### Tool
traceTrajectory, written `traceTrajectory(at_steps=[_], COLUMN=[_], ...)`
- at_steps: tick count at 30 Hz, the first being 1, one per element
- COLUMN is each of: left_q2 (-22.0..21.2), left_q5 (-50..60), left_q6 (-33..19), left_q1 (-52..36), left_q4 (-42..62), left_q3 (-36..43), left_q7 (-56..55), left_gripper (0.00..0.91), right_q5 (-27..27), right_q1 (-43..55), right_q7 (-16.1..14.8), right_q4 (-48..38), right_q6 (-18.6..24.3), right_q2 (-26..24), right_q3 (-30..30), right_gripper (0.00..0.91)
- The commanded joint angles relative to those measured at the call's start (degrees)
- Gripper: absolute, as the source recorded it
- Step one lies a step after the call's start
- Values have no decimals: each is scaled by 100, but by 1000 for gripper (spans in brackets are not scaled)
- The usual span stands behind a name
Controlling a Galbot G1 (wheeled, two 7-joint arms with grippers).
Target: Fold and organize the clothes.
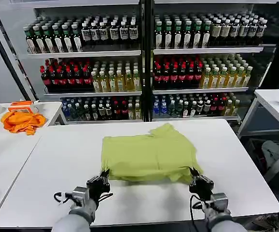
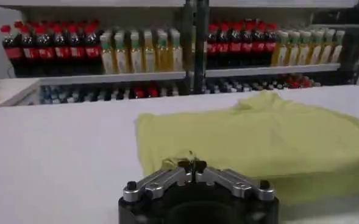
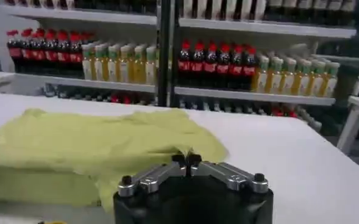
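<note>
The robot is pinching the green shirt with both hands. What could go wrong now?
Both grippers, left and right, pinch only the near edge of the T-shirt. Thin cloth might slip out of one, leaving a crooked fold. The shirt is already doubled over, so a pinch may catch just the top layer. A bunched bit at the far edge could stay wrinkled.
</note>
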Motion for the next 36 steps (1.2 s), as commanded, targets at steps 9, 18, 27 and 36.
traceTrajectory(at_steps=[9,18,27,36], left_q2=[-190,-301,-265,-257], left_q5=[335,353,306,266], left_q6=[-80,-244,-419,-483], left_q1=[-642,-225,52,-470], left_q4=[923,592,755,1253], left_q3=[309,109,-155,34], left_q7=[-94,-220,-225,-218], left_gripper=[71,907,907,816], right_q5=[-102,-260,9,408], right_q1=[955,492,-337,-11], right_q7=[-84,-156,-50,78], right_q4=[-1070,-694,-225,-853], right_q6=[-326,-193,-329,-652], right_q2=[-13,107,45,150], right_q3=[-436,-116,616,482], right_gripper=[907,907,907,907])
